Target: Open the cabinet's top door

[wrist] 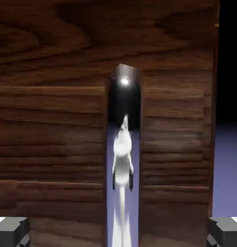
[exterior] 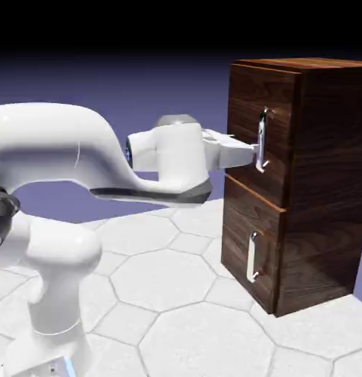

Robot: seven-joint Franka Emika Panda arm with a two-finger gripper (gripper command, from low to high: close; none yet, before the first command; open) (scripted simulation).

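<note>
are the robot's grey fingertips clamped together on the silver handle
No, in the hand view the two small grey fingertips stand wide apart, with the long vertical silver bar handle between them.

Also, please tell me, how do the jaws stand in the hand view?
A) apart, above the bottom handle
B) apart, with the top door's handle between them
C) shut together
B: the jaws are wide apart, and the top door's handle runs between them.
</note>
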